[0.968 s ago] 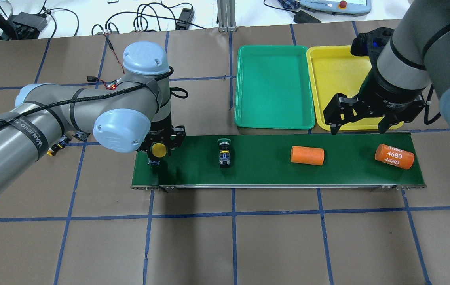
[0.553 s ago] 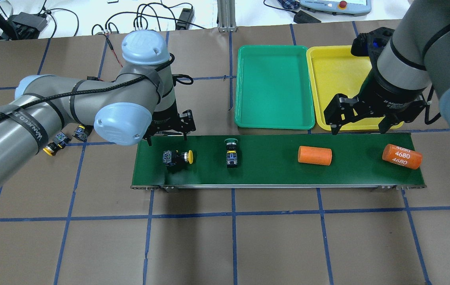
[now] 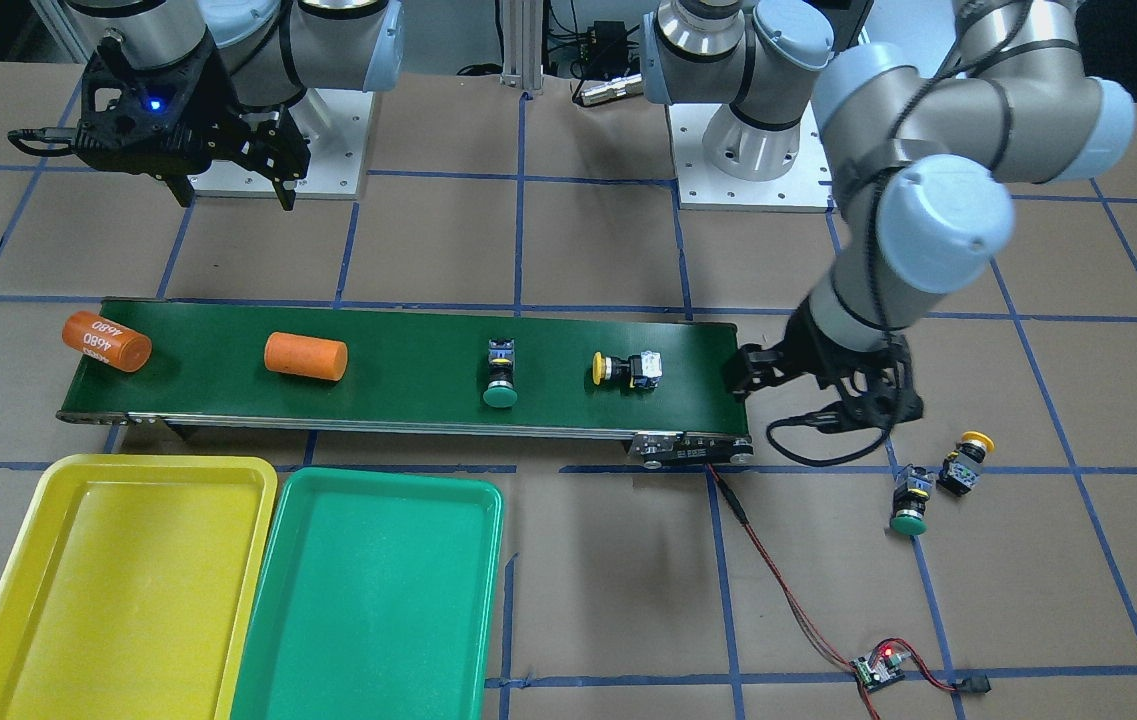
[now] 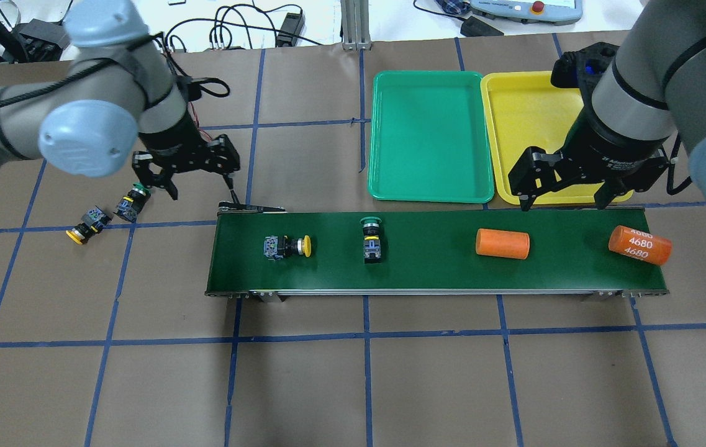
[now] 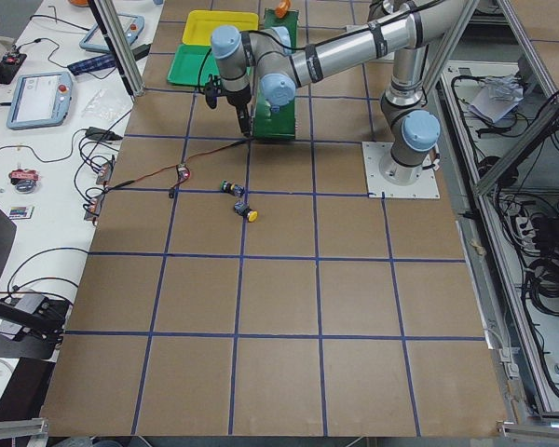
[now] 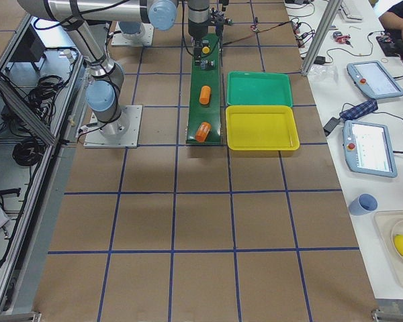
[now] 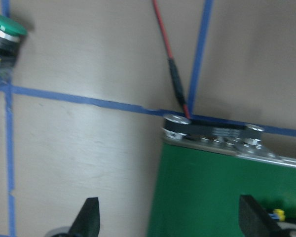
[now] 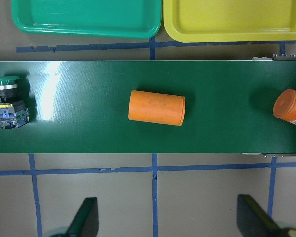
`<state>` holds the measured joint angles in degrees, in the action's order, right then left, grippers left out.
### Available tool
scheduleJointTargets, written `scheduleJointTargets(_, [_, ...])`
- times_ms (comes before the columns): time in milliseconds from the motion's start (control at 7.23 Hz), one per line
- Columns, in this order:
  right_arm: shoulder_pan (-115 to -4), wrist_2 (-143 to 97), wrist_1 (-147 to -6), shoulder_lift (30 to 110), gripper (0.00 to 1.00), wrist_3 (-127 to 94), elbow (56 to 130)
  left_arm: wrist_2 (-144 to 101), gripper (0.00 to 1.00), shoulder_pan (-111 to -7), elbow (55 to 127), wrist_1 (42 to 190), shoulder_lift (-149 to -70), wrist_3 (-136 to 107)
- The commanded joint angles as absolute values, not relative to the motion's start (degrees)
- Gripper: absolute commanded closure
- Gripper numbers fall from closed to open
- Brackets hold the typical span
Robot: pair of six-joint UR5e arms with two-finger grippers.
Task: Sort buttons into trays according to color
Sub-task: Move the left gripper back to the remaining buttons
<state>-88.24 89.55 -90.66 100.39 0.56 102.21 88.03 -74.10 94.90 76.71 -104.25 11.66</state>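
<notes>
1. Two grippers, both empty. The left gripper (image 4: pixel 200 189) has its fingers spread wide with nothing between them. It hangs over the paper just off the end of the belt (image 4: pixel 427 273).
2. Nearest to it is the loose green button (image 4: pixel 131 202), on its side on the paper well below the outer finger. The loose yellow button (image 4: pixel 84 228) lies just past it, farther out from the gripper.
3. On the gripper's other side, on the belt, is the belt yellow button (image 4: pixel 287 246), lying down with its cap pointing away from the gripper. Beyond it is the belt green button (image 4: pixel 371 242), well apart from the gripper.
4. The right gripper (image 4: pixel 562 202) is likewise spread and carries nothing. It hovers over the belt edge next to the yellow tray (image 4: pixel 526 124).
5. Below it on the belt, the plain cylinder (image 4: pixel 502 244) is on the side toward the left arm and the numbered cylinder (image 4: pixel 639 245) is on the other side. Neither is a task item.
6. The green tray (image 4: pixel 430 136) sits just beside the yellow tray, on the side toward the left arm. Both trays hold nothing.
7. Progress (judgement): 0 of 4 sorted. Two buttons lie on the belt and two on the paper. Every pick and placement is left to do: yellows to the yellow tray, greens to the green tray.
</notes>
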Motion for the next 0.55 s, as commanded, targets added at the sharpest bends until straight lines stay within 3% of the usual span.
scheduleJointTargets(0, [-88.24, 89.3, -90.62, 100.46, 0.0, 0.35, 102.22, 88.5, 0.0, -67.68, 92.11, 75.59, -108.97, 31.49])
scheduleJointTargets(415, [-88.24, 89.56, -90.79, 100.2, 0.0, 0.7, 102.13, 90.7, 0.0, -65.66, 93.34, 64.6, -115.56, 38.71])
